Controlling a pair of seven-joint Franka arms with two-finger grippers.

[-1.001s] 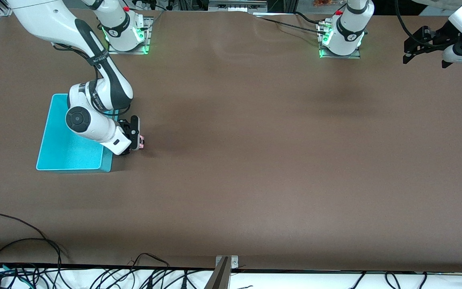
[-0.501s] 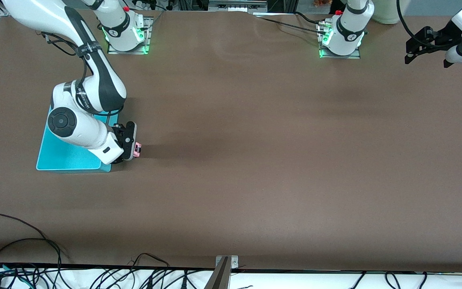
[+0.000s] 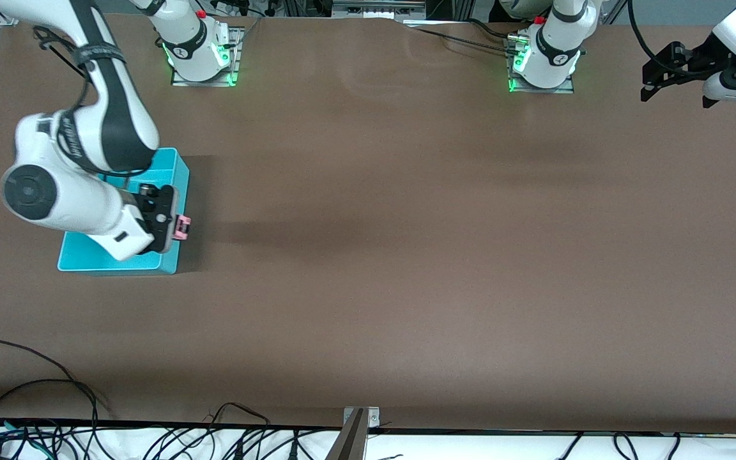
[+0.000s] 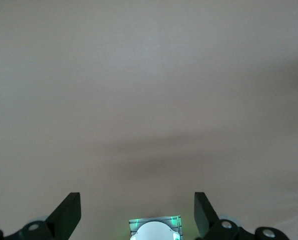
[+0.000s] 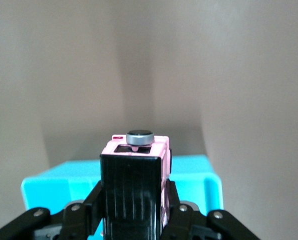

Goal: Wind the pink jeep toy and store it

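The pink jeep toy [image 3: 182, 228] [image 5: 139, 152], small and boxy with a black roof panel, is clamped between the fingers of my right gripper [image 3: 175, 227] [image 5: 134, 200], which is shut on it. Gripper and toy hang over the rim of the cyan bin [image 3: 173, 160] [image 5: 208, 180], on the side of the bin that faces the table's middle. My left gripper [image 3: 676, 97] [image 4: 137, 207] waits open with nothing in it, up in the air at the left arm's end of the table.
The brown table [image 3: 406, 223] stretches wide around the bin. The two arm bases [image 3: 200, 51] [image 3: 544, 61] stand along its back edge. Loose cables [image 3: 55, 421] lie past the edge nearest the front camera.
My right arm has carried the jeep from over the bare table beside the bin to over the bin's rim. The left arm has stayed put.
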